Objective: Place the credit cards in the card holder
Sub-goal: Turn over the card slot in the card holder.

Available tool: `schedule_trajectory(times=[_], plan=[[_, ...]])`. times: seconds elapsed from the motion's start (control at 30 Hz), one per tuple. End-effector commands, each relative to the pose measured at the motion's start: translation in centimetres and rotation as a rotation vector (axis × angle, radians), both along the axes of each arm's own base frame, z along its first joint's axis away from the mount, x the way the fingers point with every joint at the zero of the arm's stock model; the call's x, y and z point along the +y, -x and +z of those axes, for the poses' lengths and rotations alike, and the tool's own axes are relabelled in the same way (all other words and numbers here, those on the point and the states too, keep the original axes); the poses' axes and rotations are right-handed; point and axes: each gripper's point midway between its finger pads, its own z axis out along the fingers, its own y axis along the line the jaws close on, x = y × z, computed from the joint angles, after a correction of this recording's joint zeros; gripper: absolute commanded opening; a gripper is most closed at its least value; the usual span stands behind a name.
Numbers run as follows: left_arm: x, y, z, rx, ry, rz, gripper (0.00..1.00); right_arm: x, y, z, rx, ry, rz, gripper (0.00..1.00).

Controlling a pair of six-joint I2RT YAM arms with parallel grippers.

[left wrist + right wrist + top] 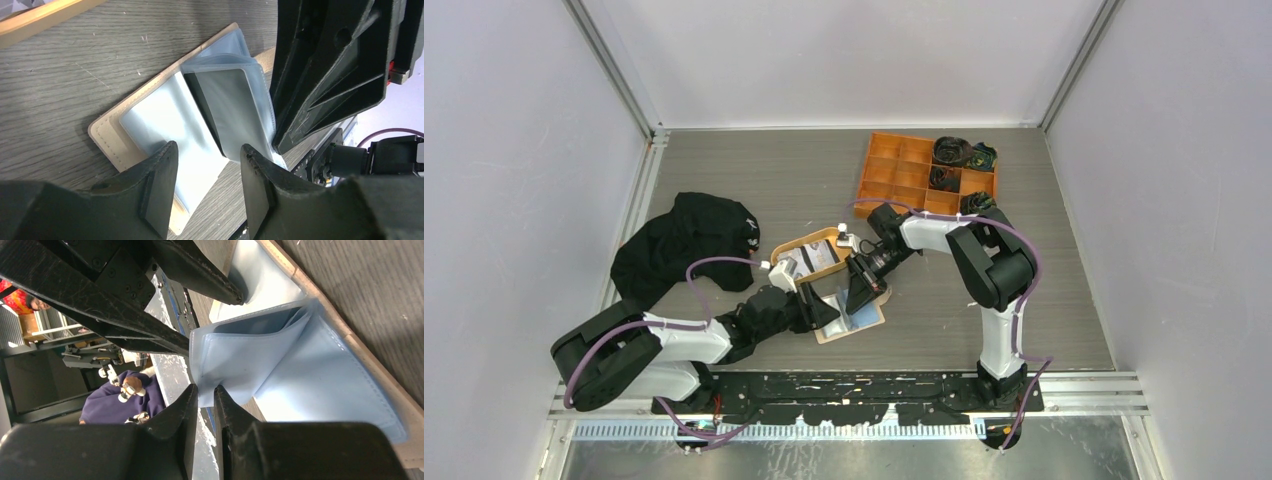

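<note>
The card holder lies open on the table between the two arms, tan cover down, its clear sleeves fanned upward. The right gripper pinches the sleeves' free edge between nearly closed fingers. The left gripper stands spread over the holder's flat page, holding nothing. Just behind the holder sits an oval tray with cards in it; an orange compartment box is well beyond.

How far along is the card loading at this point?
Done: the card holder lies open, and a dark card looks seated in one sleeve. In hand: the right gripper pinches a sleeve edge; the left gripper hovers open, empty. Left: a light card lies in the oval tray.
</note>
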Motion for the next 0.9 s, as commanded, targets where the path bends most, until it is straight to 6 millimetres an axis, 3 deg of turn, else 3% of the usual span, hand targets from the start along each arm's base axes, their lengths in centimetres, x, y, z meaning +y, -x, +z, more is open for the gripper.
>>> schedule_trajectory(times=[0.0, 0.23, 0.67, 0.87], plan=[[-0.9, -0.4, 2.3, -0.063, 0.078, -0.013, 0.52, 0.3, 0.1, 0.0, -0.014, -0.005, 0.016, 0.24], [-1.1, -0.7, 3.2, -0.082, 0.11, -0.003, 0.62, 0.4, 0.2, -0.1, -0.01, -0.004, 0.022, 0.28], [-1.3, -1.1, 4.1, -0.104, 0.122, 0.006, 0.63, 0.4, 0.3, -0.2, -0.003, 0.0, 0.029, 0.28], [-1.2, -1.5, 3.4, -0.091, 0.085, 0.02, 0.62, 0.4, 0.4, -0.1, -0.005, -0.002, 0.034, 0.29]])
